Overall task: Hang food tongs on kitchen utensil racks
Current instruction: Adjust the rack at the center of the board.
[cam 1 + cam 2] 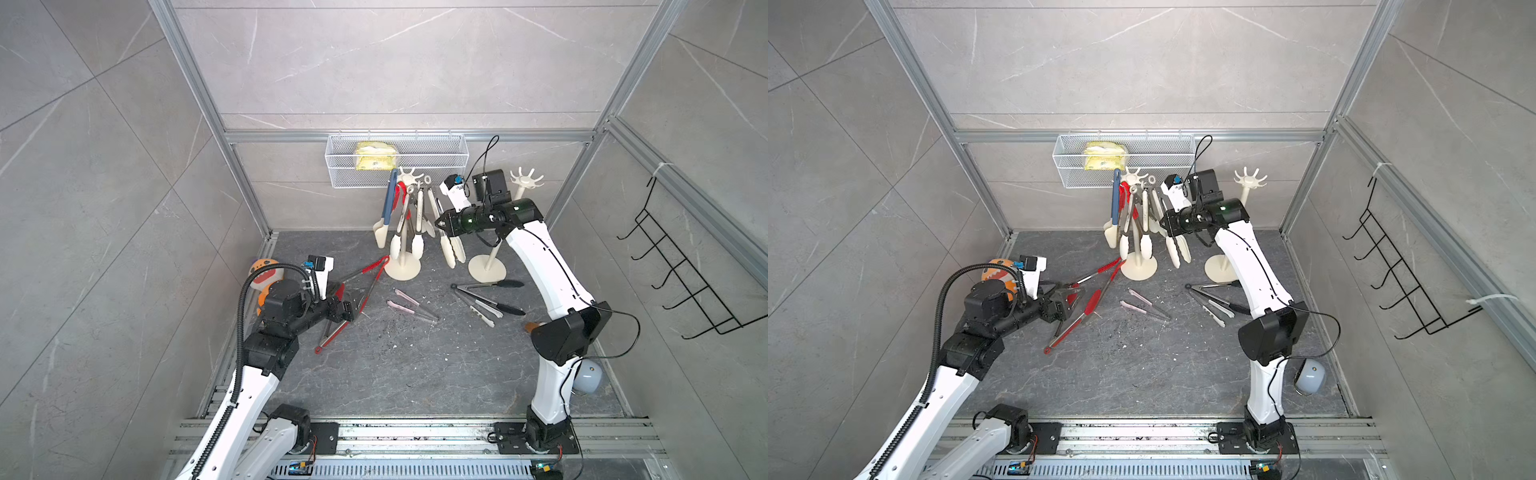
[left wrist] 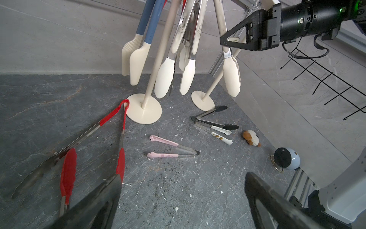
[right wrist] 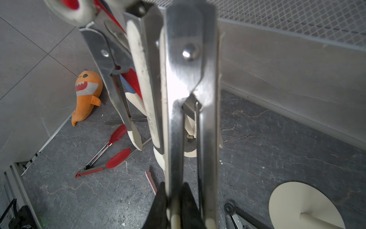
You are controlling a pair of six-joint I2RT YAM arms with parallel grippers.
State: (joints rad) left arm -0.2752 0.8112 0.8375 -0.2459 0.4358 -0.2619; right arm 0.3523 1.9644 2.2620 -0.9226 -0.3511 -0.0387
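- Top views, both: the crowded rack (image 1: pixel 402 269) is my main worry. Its prongs carry several tongs, so I judge it top-heavy on the counter (image 1: pixel 395 374). A sideways shove could tip it or shake utensils loose.
- The bare rack (image 1: pixel 485 270) stands just beside my right arm (image 1: pixel 536 257), its pole partly hidden by that arm. A careless swing there could knock it flat.
- The right claw (image 1: pixel 440 223) is pressed together on the cream-tipped tongs (image 2: pixel 231 79). They hang beside the crowded rack's load, with their top near its crown. I cannot tell whether the ring sits over a prong, and letting go unseated would drop them.
- The left claw (image 2: pixel 183 178) is spread wide, well above the red pairs. The long red tongs (image 2: pixel 112 117) touch the crowded rack's base with their hinge, so dragging them could nudge that base.
- The short red tongs (image 2: pixel 68 168) lie right against the long pair's arms. Closing on both at once would lift a tangle.
- The pink tongs (image 2: pixel 164 141) and black tongs (image 2: pixel 220 108) lie apart mid-counter, at risk only if something falls on them.
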